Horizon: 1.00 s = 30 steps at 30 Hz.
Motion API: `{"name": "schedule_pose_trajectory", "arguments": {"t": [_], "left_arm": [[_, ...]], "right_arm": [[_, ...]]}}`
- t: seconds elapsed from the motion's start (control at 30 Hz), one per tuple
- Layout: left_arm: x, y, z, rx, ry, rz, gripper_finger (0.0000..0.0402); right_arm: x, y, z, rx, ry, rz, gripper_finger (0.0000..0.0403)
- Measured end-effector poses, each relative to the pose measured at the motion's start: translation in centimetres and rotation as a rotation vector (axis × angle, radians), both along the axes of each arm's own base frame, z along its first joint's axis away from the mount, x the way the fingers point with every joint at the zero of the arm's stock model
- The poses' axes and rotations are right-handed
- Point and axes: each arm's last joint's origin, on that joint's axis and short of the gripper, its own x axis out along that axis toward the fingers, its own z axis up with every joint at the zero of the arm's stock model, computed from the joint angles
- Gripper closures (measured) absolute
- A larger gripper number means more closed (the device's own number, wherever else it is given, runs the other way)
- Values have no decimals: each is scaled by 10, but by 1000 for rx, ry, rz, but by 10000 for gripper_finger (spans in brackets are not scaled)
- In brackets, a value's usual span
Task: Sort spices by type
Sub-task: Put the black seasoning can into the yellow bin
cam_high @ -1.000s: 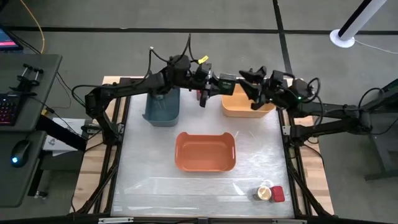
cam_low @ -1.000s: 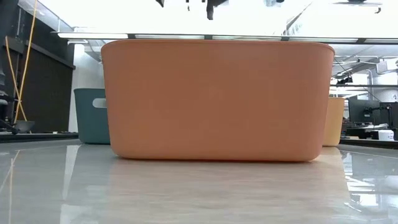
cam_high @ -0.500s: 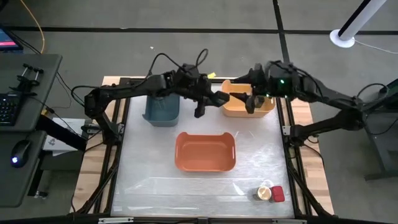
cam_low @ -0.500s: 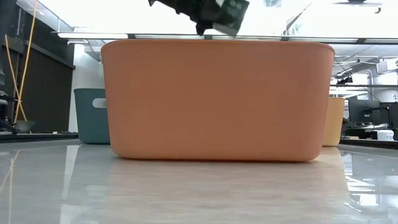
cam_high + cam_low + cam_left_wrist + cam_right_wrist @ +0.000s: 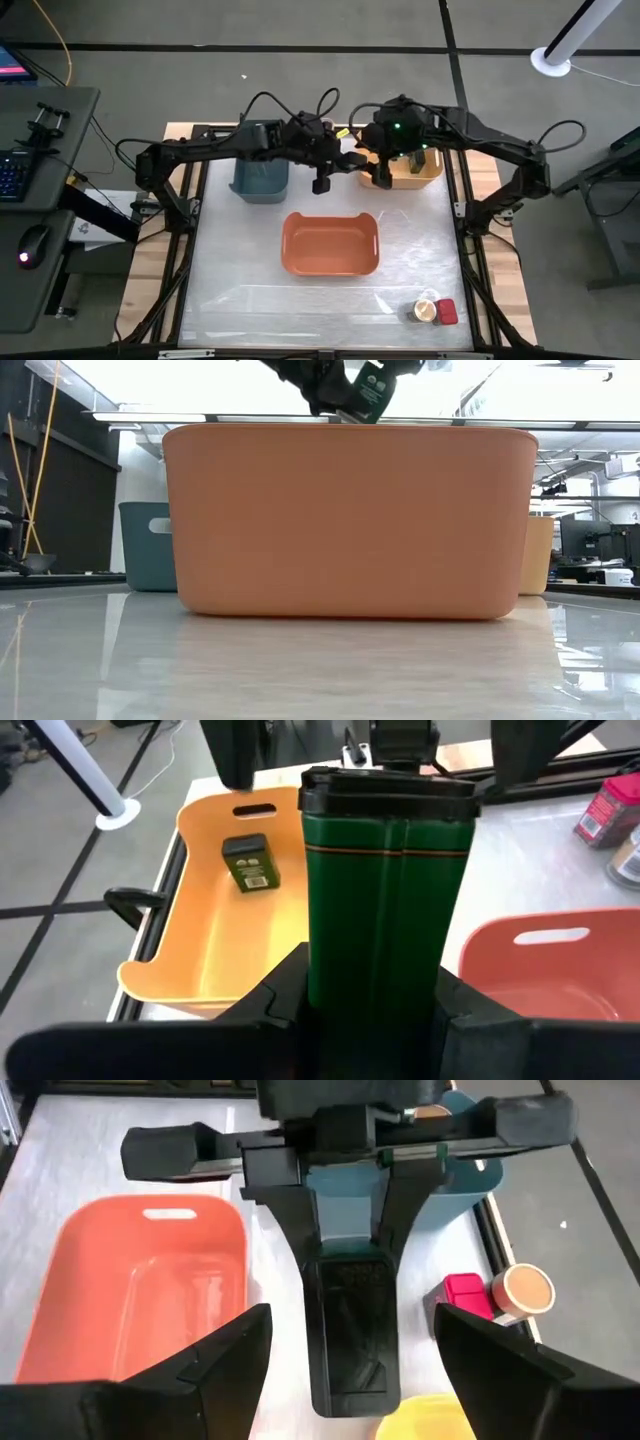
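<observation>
My left gripper (image 5: 322, 180) is shut on a dark green blocky container with a black lid (image 5: 385, 880). It holds it in the air between the blue bin (image 5: 262, 172) and the yellow bin (image 5: 405, 168), above the orange bin's far rim (image 5: 350, 428). My right gripper (image 5: 352, 1320) stands open with the container's lid end between its fingers. Another dark container (image 5: 247, 862) lies flat on the yellow bin's floor. A red tin (image 5: 462, 1295) and a tan-lidded jar (image 5: 525, 1288) stand on the table by the blue bin. My left gripper pinches the dark container's two long sides (image 5: 320, 960) between its two fingers, at the end away from the lid. The fingers come from the table's left, slanting down, and lie along the container. It is lifted clear, its lid end (image 5: 385, 792) pointing away toward the right arm.
The orange bin (image 5: 330, 243) stands mid-table. A second round jar (image 5: 425, 310) and red tin (image 5: 446, 312) stand together near the table's front right corner. Bare table lies on either side of the orange bin and before it.
My left gripper has carried the dark container from near the far edge a little toward the near edge and downward, tipping its fingers down. The right gripper has come lower, tipped down and shifted toward the table's left.
</observation>
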Motion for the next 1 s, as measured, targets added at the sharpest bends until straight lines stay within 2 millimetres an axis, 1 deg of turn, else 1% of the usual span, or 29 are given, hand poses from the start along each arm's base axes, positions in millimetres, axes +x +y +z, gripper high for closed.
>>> {"name": "schedule_pose_trajectory", "arguments": {"t": [0.2, 0.33, 0.4, 0.47, 0.6, 0.67, 0.77, 0.87, 1.0], "left_arm": [[0, 0, 0, 9, 1, 10, 322], [0, 0, 0, 16, 2, 9, 314], [0, 0, 0, 16, 2, 9, 314], [0, 0, 0, 19, 2, 7, 314], [0, 0, 0, 23, 1, 6, 309], [0, 0, 0, 19, 3, -2, 298], [0, 0, 2, 19, -3, 7, 274], [0, 1, 9, 2, -23, 23, 245], [-2, 2, 18, 3, -25, 35, 205]], "right_arm": [[13, -3, -15, -7, 56, -11, 128], [16, -4, -17, -7, 64, -11, 137], [18, -5, -19, -6, 71, -11, 153], [18, -5, -20, -5, 72, -11, 177], [17, -4, -19, -7, 68, -9, 250], [17, -4, -19, -15, 74, -6, 285], [16, -4, -19, -20, 75, 1, 287], [14, -4, -19, -21, 89, 6, 287], [4, -6, -17, -29, 123, -12, 287]]}}
